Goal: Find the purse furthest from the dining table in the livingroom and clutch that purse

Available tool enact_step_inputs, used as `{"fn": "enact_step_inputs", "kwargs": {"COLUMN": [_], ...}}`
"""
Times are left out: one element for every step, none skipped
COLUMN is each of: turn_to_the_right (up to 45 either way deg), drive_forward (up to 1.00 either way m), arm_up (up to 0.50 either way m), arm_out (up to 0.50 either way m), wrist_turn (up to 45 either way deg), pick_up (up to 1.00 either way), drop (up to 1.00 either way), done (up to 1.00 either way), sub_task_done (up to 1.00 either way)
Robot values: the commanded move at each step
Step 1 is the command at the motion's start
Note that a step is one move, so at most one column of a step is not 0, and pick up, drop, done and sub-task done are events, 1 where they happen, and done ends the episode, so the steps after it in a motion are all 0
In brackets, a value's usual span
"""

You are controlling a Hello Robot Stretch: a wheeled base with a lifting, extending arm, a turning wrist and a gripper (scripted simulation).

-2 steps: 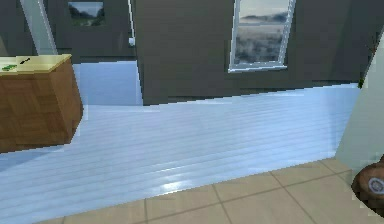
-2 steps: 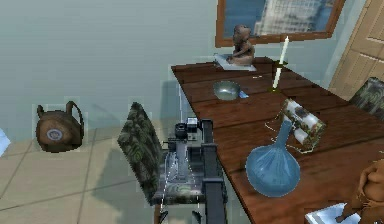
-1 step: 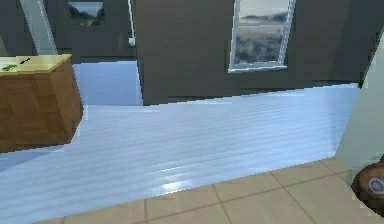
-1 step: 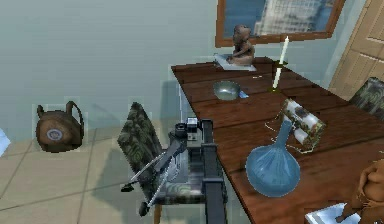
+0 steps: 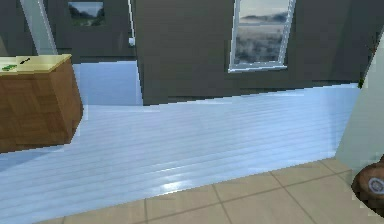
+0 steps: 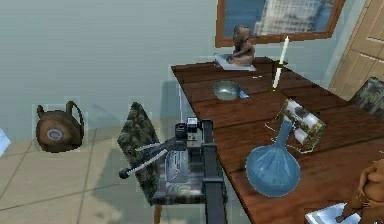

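A brown rounded purse (image 6: 59, 128) with a looped handle sits on the tiled floor against the pale wall, at the arm side view's left. A brown rounded thing (image 5: 372, 184) at the forward view's bottom right edge may be the same purse. My arm (image 6: 210, 185) rises from the bottom edge, and the gripper (image 6: 130, 170) reaches left across a patterned chair (image 6: 140, 135). The chair lies behind the fingers, but I can see that the gripper holds nothing. The purse lies well to the left of the gripper, apart from it.
A dark wooden dining table (image 6: 330, 150) takes up the arm side view's right, bearing a blue flask (image 6: 272, 168), a bowl (image 6: 228, 90), a candle (image 6: 281, 62) and a small statue (image 6: 241, 45). A wooden cabinet (image 5: 38, 100) stands at the forward view's left, beside a pale blue floor (image 5: 200, 130).
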Motion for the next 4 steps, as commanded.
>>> {"fn": "enact_step_inputs", "kwargs": {"turn_to_the_right": [0.0, 0.0, 0.0, 0.0], "drive_forward": [0.0, 0.0, 0.0, 0.0], "arm_up": [0.0, 0.0, -0.3, 0.0], "arm_out": [0.0, 0.0, 0.0, 0.0], "wrist_turn": [45.0, 27.0, 0.0, 0.0], "pick_up": [0.0, 0.0, 0.0, 1.0], "drop": [0.0, 0.0, 0.0, 0.0], "done": [0.0, 0.0, 0.0, 0.0], "sub_task_done": [0.0, 0.0, 0.0, 0.0]}}
